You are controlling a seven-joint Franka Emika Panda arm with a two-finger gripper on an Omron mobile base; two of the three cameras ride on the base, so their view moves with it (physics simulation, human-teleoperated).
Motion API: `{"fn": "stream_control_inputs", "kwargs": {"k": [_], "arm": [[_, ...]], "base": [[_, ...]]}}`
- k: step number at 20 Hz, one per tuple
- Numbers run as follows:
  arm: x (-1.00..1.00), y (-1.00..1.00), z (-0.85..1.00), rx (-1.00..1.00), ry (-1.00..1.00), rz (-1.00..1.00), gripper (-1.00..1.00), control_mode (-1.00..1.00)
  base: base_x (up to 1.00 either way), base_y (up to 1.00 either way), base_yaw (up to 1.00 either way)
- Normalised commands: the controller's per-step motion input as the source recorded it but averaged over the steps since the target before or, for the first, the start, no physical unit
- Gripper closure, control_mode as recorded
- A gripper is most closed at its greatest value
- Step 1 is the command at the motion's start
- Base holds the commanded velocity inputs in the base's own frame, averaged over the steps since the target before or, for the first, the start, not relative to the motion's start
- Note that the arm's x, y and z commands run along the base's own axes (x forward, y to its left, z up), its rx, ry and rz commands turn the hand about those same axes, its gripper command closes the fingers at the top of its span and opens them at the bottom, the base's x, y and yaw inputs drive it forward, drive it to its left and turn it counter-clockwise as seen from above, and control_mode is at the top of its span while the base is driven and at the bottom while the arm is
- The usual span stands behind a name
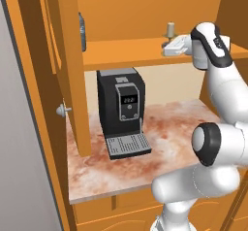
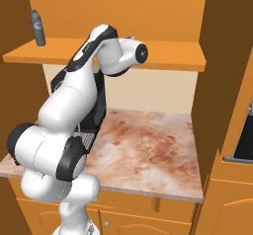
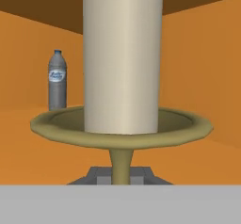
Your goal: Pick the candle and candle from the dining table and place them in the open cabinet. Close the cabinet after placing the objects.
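tool (image 3: 120, 178): clenched on pale candle (image 3: 122, 58) stem
next: i lower it upright onto cabinet shelf (image 1: 131, 48), clear of bottle (image 3: 57, 79)

Both base views look forward and down from behind the arm, sharing the counter (image 1: 164, 128) and cabinet shelf (image 2: 163, 56). The hand view sits very near the candle (image 3: 122, 58), with the bottle (image 3: 57, 79) at nine o'clock.

Pale candle (image 3: 123, 58) top cut off; stem foot hidden by end effector (image 3: 120, 175)
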Motion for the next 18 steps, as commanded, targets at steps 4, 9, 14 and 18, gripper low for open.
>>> {"fn": "stream_control_inputs", "kwargs": {"k": [4, 9, 14, 18], "arm": [[0.44, -0.05, 0.00, 0.01, 0.00, -0.08, 1.00, -1.00], [0.40, -0.07, -0.01, 0.01, 0.00, -0.08, 1.00, -1.00], [0.39, 0.00, -0.11, 0.00, 0.00, -0.07, 1.00, -1.00], [0.28, 0.00, -0.16, -0.02, -0.05, -0.07, 1.00, -1.00]], "base": [[0.00, 0.00, 0.00], [0.00, 0.00, 0.00], [0.00, 0.00, 0.00], [0.00, 0.00, 0.00]]}}
